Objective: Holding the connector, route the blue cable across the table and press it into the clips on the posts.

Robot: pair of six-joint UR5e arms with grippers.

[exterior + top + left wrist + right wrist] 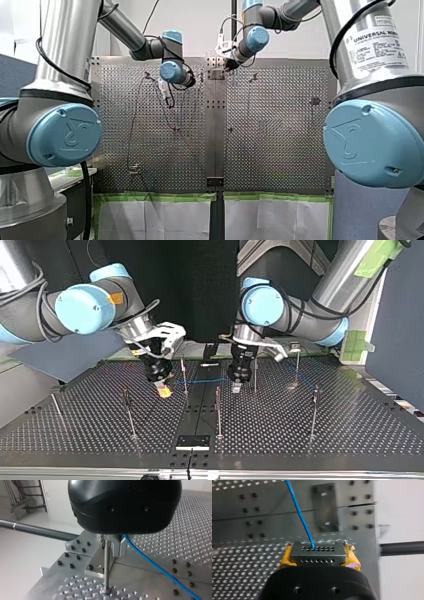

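Clamping the dark connector (317, 557) between its yellow pads (353, 561), my right gripper (318, 552) hangs low over the perforated table (350, 430). In the top view it sits toward the far edge, just left of the centre seam. The blue cable (299, 512) leaves one of the holes in the connector's face and runs away from the gripper over the table's plates.

In the top view the cable stretches between the two grippers and passes a thin upright post (184, 372) that stands between them. Whether it touches that post cannot be told. My left gripper (236, 386), black-bodied, hangs just right of the seam in that view, with its tip close to the table.

The left wrist view shows another post (107, 565) rising from the table to just under the gripper's black body. The cable comes out from under that body beside the post and slants down across the perforated plate. Whether my left gripper is closed on the cable or open cannot be told, because the body hides the grip.

More posts (314, 410) stand upright and well apart across the table, nearer the top view's camera. In the front view both arms reach to the table's far end. There my left gripper sits left of the centre strip and my right gripper at the strip.
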